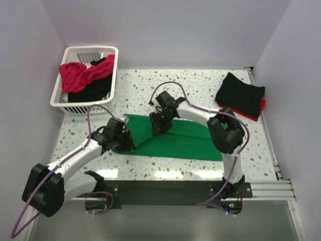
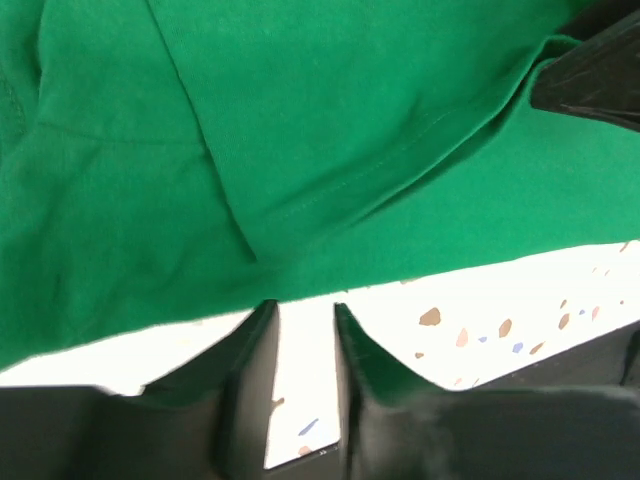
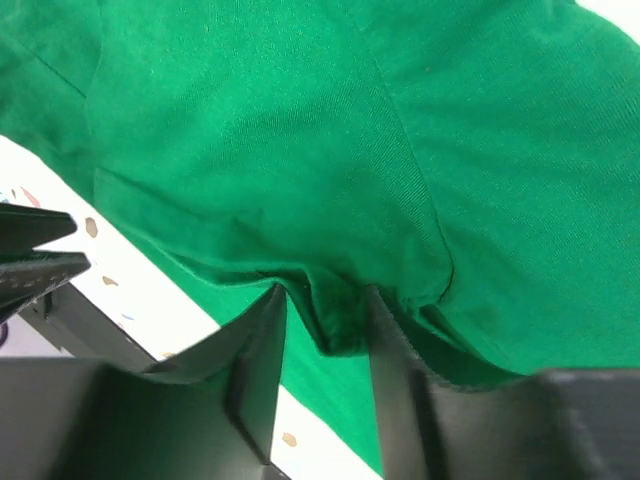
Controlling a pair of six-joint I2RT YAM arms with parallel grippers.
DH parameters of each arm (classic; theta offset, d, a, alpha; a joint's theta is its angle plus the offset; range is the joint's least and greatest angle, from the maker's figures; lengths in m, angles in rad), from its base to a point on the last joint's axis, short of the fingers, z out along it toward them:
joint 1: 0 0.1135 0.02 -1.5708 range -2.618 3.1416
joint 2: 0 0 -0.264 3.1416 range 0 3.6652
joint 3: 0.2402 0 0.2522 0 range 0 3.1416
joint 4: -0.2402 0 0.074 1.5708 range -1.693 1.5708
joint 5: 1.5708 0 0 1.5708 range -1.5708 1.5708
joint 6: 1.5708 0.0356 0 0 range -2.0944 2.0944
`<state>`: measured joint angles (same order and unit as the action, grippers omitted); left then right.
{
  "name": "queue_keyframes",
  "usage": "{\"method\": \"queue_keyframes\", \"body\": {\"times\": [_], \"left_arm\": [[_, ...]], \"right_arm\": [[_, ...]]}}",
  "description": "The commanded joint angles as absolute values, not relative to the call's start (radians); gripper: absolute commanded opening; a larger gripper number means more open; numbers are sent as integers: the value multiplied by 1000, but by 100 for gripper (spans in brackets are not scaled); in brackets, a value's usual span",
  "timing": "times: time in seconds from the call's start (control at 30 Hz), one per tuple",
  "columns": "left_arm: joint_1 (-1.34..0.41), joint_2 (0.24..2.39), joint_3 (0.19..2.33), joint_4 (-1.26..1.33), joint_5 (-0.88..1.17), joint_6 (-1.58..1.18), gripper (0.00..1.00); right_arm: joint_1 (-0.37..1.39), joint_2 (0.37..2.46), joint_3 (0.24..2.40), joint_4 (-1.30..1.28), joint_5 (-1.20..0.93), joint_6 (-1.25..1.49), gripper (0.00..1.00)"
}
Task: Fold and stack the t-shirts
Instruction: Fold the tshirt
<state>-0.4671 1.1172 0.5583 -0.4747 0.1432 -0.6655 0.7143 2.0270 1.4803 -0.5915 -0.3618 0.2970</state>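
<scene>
Right wrist: we've got the right gripper (image 3: 325, 300) opening around a bunch of the green t-shirt (image 3: 250, 120), spread on the table (image 1: 150, 83); left gripper (image 2: 300, 308) parted at its hem. Let's carry the fold over evenly.

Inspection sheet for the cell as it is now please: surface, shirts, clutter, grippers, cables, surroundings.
Surface: speckled white table, nothing spilled.
Job's things: green t-shirt spread mid-table; folded black shirt on red shirt, far right; pink shirt and second black shirt in the white basket.
Clutter: white basket, far left corner.
Grippers: right gripper opening around a green fold; left gripper at the hem, grip unclear.
Cables: purple cables loop along both arms.
Surroundings: white walls; nothing else seen.
</scene>
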Motion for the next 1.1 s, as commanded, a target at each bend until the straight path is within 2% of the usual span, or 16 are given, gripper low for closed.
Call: {"method": "queue_keyframes", "body": {"times": [0.0, 0.07, 0.4, 0.67, 1.07], "left_arm": [[-472, 1057, 571, -521, 179, -661, 36], [-472, 1020, 577, -548, 184, -669, 43], [-471, 1025, 713, -595, 115, -684, 49], [-471, 1261, 879, -500, 61, -704, 51], [-472, 1617, 994, -393, 80, -647, 54]], "right_arm": [[723, 1950, 1470, -612, -380, 267, 44], [723, 1934, 1465, -627, -379, 253, 49], [724, 1904, 1450, -713, -420, 172, 53], [692, 1806, 1431, -709, -322, 218, 55], [399, 1756, 1275, -663, -285, 176, 56]]}}
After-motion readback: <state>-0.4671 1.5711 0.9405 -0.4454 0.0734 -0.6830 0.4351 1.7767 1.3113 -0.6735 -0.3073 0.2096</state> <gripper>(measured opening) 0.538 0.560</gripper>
